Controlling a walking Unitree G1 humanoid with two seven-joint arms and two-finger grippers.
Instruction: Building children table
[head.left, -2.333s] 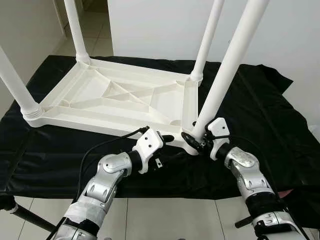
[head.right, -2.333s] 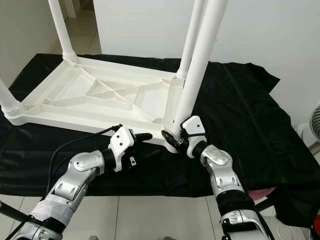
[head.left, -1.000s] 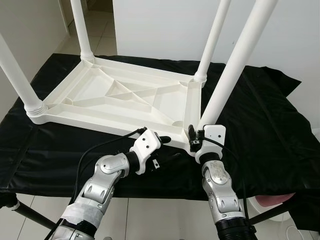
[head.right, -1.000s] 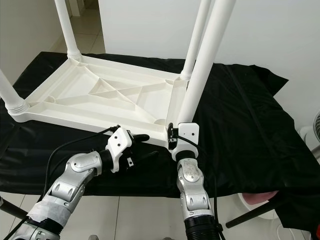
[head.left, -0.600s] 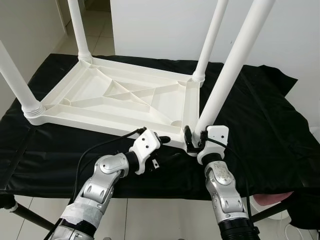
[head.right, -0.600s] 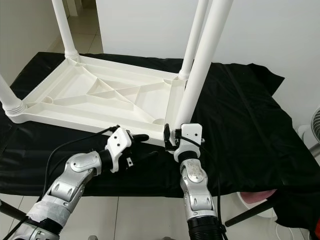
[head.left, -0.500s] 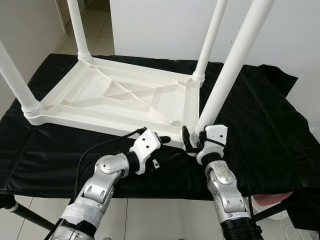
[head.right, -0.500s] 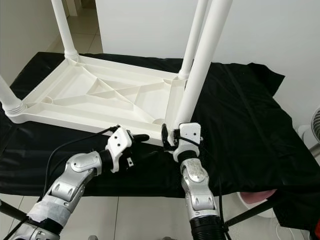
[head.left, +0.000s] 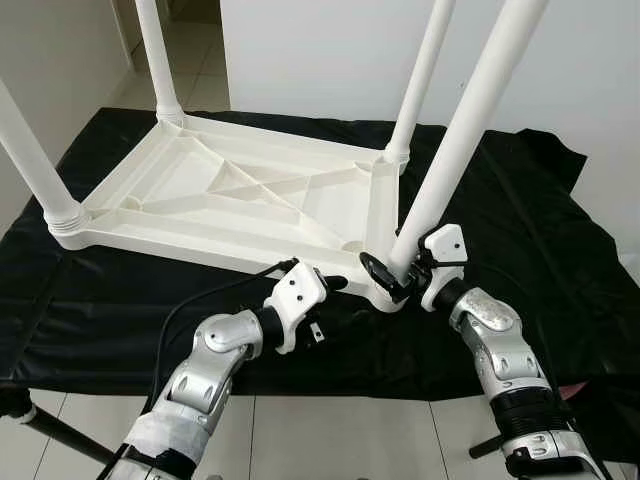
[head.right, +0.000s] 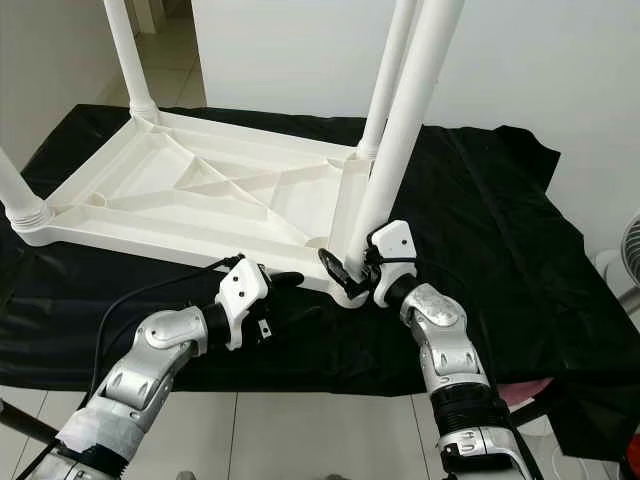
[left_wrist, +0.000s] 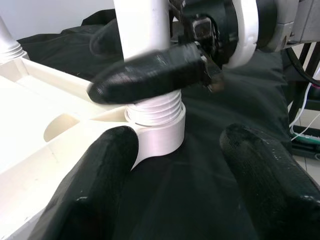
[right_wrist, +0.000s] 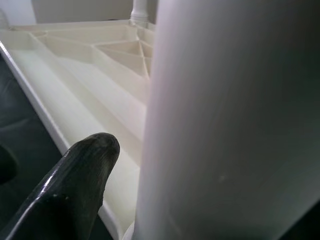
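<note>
Left eye view: an upturned white plastic children's table top (head.left: 240, 200) lies on a black cloth (head.left: 520, 230), its ribbed underside facing up and four white legs rising from the corners. The near-right leg (head.left: 455, 150) leans slightly, its long axis running up and to the right from the threaded corner socket (head.left: 385, 295). The right gripper (head.left: 395, 272) holds its two black fingers open around the base of this leg, just above the socket. The left gripper (head.left: 325, 295) sits just beside that corner, on its left.

Right eye view: the same arrangement; the right arm is the nearer to the leg, which likely needs further turning about its own axis to seat.

Left wrist view: the left gripper's fingers (left_wrist: 100, 170) stand apart, empty, flanking the corner socket without gripping it; a right-gripper finger (left_wrist: 150, 75) crosses the leg above the screw thread (left_wrist: 155, 107).

Right wrist view: the leg (right_wrist: 230, 120) stands beside one black finger (right_wrist: 75, 180); the table's empty ribbed compartments (right_wrist: 120, 55) lie beyond.
</note>
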